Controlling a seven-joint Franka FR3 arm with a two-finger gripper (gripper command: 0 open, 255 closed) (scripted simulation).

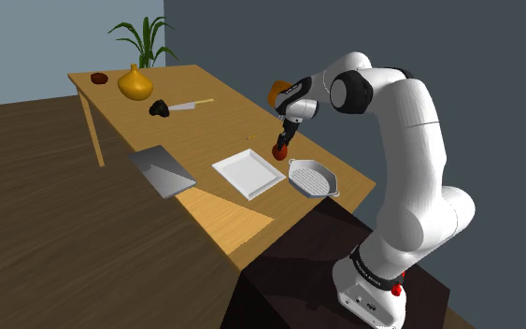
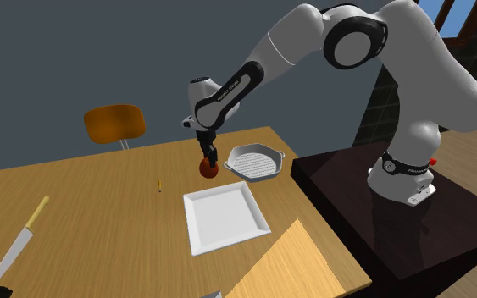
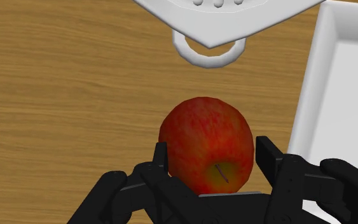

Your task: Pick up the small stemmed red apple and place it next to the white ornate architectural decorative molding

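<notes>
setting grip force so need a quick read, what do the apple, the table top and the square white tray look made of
The apple looks like real fruit: smooth, slightly glossy red skin with mottling, yellowish around a thin stem. The table top looks like matte wood, with grain lines. The square white tray is plain textureless white; ceramic or plastic, can't tell.

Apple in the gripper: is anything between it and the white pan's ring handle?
No. In the wrist view only bare wooden tabletop shows between the apple, clasped by the gripper, and the pan's ring handle.
</notes>
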